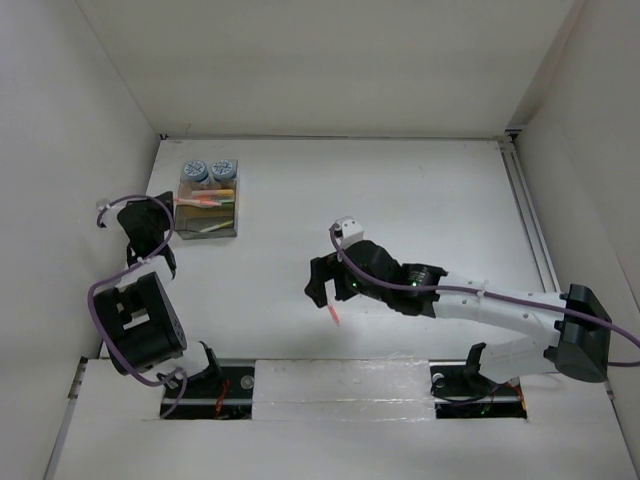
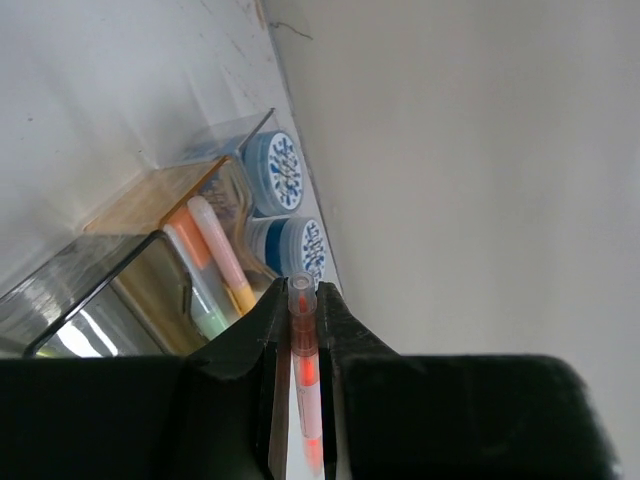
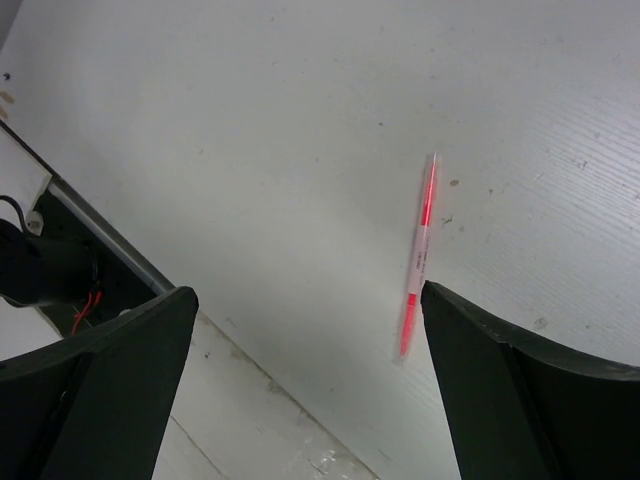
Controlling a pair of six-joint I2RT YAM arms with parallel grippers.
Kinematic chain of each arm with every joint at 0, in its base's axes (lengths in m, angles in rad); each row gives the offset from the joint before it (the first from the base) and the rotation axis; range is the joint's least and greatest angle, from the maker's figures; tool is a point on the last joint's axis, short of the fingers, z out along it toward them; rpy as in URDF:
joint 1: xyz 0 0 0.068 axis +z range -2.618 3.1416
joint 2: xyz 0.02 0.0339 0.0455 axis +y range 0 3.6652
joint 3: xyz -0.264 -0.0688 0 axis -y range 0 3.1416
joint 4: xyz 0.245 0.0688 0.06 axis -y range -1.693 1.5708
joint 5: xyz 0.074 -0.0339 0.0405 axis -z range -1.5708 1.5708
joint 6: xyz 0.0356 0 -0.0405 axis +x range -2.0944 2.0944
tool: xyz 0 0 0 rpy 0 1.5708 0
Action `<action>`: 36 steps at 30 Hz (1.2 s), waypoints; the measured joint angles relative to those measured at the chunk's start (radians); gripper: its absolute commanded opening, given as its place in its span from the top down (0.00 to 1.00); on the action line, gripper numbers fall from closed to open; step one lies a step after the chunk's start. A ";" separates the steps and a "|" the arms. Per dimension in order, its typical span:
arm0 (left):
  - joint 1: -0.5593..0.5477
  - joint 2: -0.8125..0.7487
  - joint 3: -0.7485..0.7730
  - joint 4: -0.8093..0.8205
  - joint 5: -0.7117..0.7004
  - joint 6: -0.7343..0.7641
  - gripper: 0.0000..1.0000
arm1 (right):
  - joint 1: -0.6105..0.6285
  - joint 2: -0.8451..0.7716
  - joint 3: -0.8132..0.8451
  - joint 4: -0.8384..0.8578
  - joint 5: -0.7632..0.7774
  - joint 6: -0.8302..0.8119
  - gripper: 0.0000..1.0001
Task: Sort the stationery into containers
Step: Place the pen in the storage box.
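The clear plastic organiser tray (image 1: 216, 230) (image 2: 128, 208) stands at the far left with two blue-and-white cylinders (image 1: 209, 170) (image 2: 277, 171) at its far end. Orange, pale yellow and light green pens (image 2: 215, 262) lie inside it. My left gripper (image 1: 150, 228) (image 2: 302, 291) is shut on a pink-red pen (image 2: 304, 352), whose tip points at the tray. Another pink-red pen (image 1: 331, 309) (image 3: 419, 250) lies on the table. My right gripper (image 1: 322, 287) (image 3: 308, 290) hangs open above it, with the pen just inside the right finger (image 3: 520, 390).
White walls close in the table on the left, back and right; the left wall (image 1: 60, 200) is close behind the left arm. A metal rail (image 1: 530, 220) runs along the right side. The arm mounts (image 1: 455, 385) and a raised strip (image 3: 250, 420) line the near edge.
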 measured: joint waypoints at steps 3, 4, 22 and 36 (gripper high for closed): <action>-0.014 0.000 -0.028 0.003 -0.023 0.005 1.00 | 0.003 -0.003 -0.007 0.002 0.000 0.005 0.00; -0.018 0.000 -0.035 0.002 -0.026 0.006 1.00 | 0.004 -0.005 -0.011 0.003 0.000 0.007 0.00; -0.023 0.019 -0.073 -0.015 -0.076 0.010 0.99 | 0.025 -0.064 -0.062 0.008 0.005 0.027 0.00; -0.023 0.100 -0.073 -0.017 -0.072 0.011 0.80 | 0.025 -0.072 -0.062 0.008 0.013 0.029 0.00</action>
